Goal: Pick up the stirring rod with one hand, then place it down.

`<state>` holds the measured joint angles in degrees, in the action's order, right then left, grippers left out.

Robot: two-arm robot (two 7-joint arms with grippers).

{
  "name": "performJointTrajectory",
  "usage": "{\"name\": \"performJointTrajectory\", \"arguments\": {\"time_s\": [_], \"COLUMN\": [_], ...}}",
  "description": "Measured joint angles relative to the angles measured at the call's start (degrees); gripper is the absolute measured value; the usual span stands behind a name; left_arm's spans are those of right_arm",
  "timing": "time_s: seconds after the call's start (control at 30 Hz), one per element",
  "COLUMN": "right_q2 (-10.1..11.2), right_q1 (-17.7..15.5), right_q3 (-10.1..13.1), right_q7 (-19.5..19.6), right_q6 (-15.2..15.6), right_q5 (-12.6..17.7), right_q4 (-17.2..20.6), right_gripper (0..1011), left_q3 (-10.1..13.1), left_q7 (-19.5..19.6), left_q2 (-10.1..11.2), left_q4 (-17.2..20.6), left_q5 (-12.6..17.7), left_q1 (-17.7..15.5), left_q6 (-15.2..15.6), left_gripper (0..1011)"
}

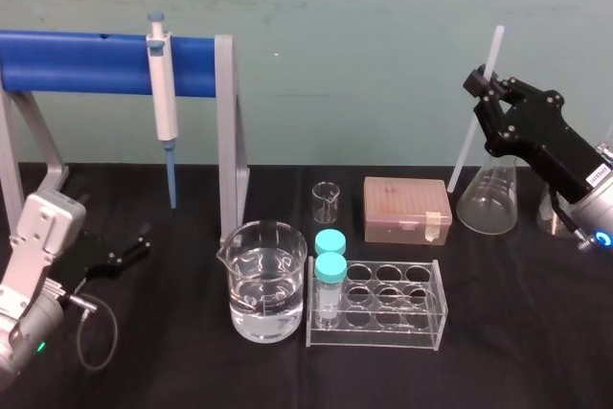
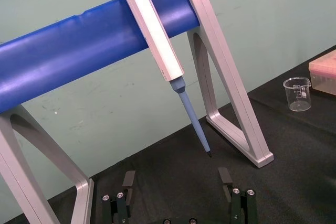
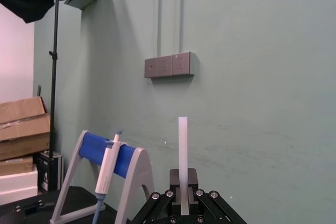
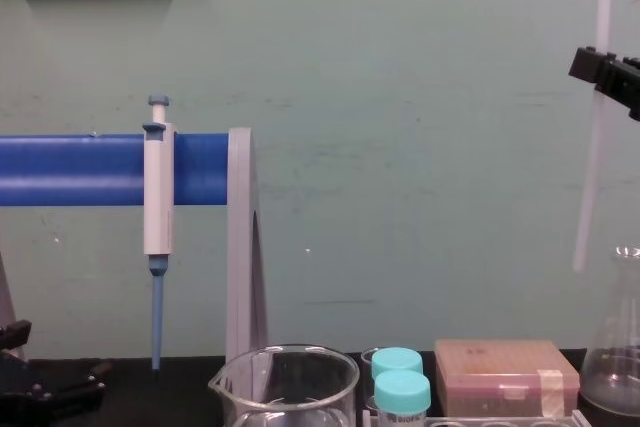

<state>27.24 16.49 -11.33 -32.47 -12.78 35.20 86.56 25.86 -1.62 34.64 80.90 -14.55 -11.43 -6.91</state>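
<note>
Grips the stirring rod [image 1: 465, 141] in the right gripper [image 1: 488, 83], fingers closed tight on its upper part; holds it tilted, well clear of the table [image 1: 527, 332], over the back right corner; leaves its lower end in the air near the conical flask's [image 1: 488, 200] neck; rests the left gripper [image 1: 134, 244], fingers spread and empty, low by the left edge, before the pipette stand [image 1: 77, 62].
</note>
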Motion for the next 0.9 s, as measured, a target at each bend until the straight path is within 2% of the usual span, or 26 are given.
{"name": "performJointTrajectory", "arguments": {"time_s": [0.9], "right_q2": [0.59], "right_q1": [-0.98], "right_q3": [-0.26], "right_q7": [0.09], "right_q6": [0.77], "right_q5": [-0.23], "right_q4": [0.95], "right_gripper": [72], "left_q3": [0.0], "left_q7": [0.0], "left_q2": [0.0], "left_q4": [0.0], "left_q5": [0.0], "left_q1": [0.0], "left_q6": [0.0], "left_gripper": [1000]}}
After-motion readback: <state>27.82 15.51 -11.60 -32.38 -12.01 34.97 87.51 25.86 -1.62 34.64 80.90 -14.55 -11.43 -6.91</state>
